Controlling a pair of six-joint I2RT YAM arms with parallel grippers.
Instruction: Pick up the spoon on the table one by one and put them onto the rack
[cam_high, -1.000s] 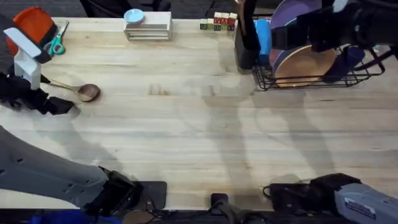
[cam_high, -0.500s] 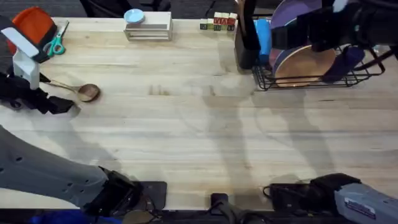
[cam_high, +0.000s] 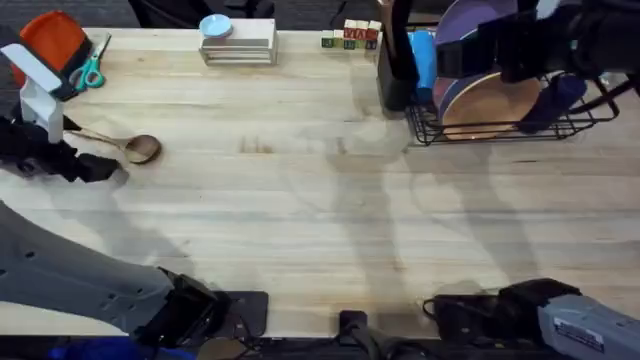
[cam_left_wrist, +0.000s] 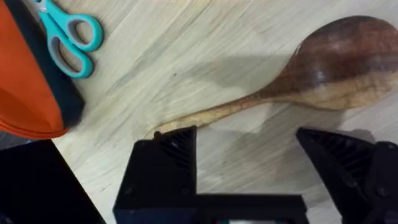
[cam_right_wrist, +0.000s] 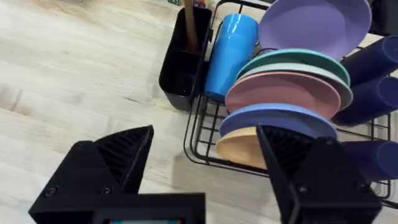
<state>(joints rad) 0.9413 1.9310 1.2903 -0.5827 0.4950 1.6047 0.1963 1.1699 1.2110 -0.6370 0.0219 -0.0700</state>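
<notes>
while both grippers' fingers stand wide, the brown wooden spoon (cam_left_wrist: 298, 93) lies flat, its oval bowl dark and glossy.

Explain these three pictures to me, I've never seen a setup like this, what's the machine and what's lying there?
Two robot arms sit at a wooden table. One picture looks down from above; the other two come from cameras on each wrist, with that arm's black fingers at the bottom. The left tool is open, its fingers short of a spoon lying on the table, holding nothing. Scissors lie nearby. The right tool, open and empty, hovers by the rack with its plates, a blue cup, and a black holder with a wooden handle in it.
</notes>
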